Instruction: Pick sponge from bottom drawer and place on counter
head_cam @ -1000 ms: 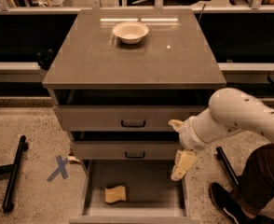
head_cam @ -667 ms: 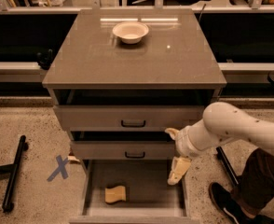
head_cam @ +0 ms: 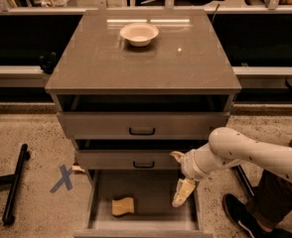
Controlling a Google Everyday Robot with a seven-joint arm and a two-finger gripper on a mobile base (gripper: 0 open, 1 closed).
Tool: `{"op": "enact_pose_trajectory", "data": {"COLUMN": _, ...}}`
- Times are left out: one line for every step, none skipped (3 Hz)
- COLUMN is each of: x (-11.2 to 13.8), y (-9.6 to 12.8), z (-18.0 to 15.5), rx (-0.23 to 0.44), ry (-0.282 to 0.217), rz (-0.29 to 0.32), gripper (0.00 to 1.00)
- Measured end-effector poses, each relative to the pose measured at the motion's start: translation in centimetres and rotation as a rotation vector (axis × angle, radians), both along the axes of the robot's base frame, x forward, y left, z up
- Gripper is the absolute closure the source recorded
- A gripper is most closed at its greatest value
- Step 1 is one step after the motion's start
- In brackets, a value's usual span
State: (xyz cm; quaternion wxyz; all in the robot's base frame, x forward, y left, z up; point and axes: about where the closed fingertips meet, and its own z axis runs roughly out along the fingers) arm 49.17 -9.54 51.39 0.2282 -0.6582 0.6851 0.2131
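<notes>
The sponge point(head_cam: 122, 206), a small yellow-tan block, lies on the floor of the open bottom drawer point(head_cam: 153, 214), towards its front left. My gripper point(head_cam: 180, 175) hangs over the right part of that drawer, to the right of the sponge and apart from it. Its cream fingers point(head_cam: 183, 192) are spread open and hold nothing. The lower finger reaches down into the drawer. The counter point(head_cam: 141, 66) is the glossy grey-brown top of the cabinet, above the gripper.
A cream round bowl point(head_cam: 139, 33) stands at the back of the counter. The two upper drawers point(head_cam: 142, 128) stick out slightly. A person's dark shoe point(head_cam: 240, 219) and leg are at the lower right. A black stand leg point(head_cam: 14, 182) and a blue X mark point(head_cam: 62, 178) lie on the floor at left.
My arm has moved left and lower, bringing the gripper further in over the open bottom drawer. The sponge and bowl have not moved.
</notes>
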Motion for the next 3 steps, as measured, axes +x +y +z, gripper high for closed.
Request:
{"op": "enact_pose_trajectory", "data": {"x": 0.0, "y": 0.0, "z": 0.0, "rx": 0.0, "ry": 0.0, "rz": 0.0, "gripper": 0.0}}
{"op": "enact_pose_trajectory", "data": {"x": -0.4, "y": 0.3, "z": -1.1, "rx": 0.013, "ry": 0.016, "rz": 0.011, "gripper": 0.0}}
{"op": "enact_pose_trajectory", "data": {"x": -0.7, "y": 0.9, "z": -4.5, "rx": 0.045, "ry": 0.065, "rz": -0.014, "gripper": 0.0}}
